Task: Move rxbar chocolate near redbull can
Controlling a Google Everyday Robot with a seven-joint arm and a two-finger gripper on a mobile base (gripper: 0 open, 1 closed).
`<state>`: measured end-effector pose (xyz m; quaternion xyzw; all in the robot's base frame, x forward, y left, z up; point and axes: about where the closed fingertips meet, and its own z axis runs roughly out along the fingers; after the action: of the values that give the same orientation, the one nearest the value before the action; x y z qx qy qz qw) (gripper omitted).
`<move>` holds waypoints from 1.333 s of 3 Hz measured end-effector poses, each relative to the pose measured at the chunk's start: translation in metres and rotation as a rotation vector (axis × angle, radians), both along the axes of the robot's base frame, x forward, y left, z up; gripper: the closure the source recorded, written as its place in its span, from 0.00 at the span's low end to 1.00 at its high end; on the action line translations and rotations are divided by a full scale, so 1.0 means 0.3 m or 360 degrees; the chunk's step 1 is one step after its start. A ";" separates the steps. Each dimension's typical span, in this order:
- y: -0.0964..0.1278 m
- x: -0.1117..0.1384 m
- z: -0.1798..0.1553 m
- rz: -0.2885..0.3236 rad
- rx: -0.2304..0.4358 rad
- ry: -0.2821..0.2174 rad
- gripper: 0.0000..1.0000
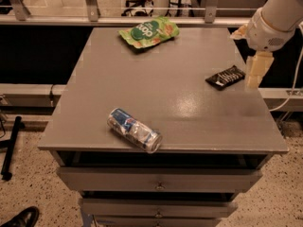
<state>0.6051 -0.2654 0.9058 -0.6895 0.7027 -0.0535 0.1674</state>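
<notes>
The rxbar chocolate [226,77], a flat black wrapper with white lettering, lies near the right edge of the grey table [180,103]. The redbull can [134,129], silver and blue, lies on its side near the table's front edge, left of centre. My gripper [254,71] hangs at the right edge of the table, just right of the bar and a little above it, not touching it. The arm comes in from the upper right.
A green snack bag [149,31] lies at the back of the table. Drawers [158,183] sit below the front edge. A rail with metal posts runs behind the table. A black shoe [21,217] is on the floor at bottom left.
</notes>
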 end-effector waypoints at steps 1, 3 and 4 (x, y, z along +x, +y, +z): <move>-0.050 0.126 -0.069 0.0005 -0.0010 0.0067 0.00; -0.128 0.237 -0.151 -0.0053 0.0025 0.0126 0.00; -0.146 0.250 -0.188 -0.0071 0.0059 0.0150 0.22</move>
<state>0.6800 -0.3094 0.8492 -0.6721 0.7259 -0.0116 0.1455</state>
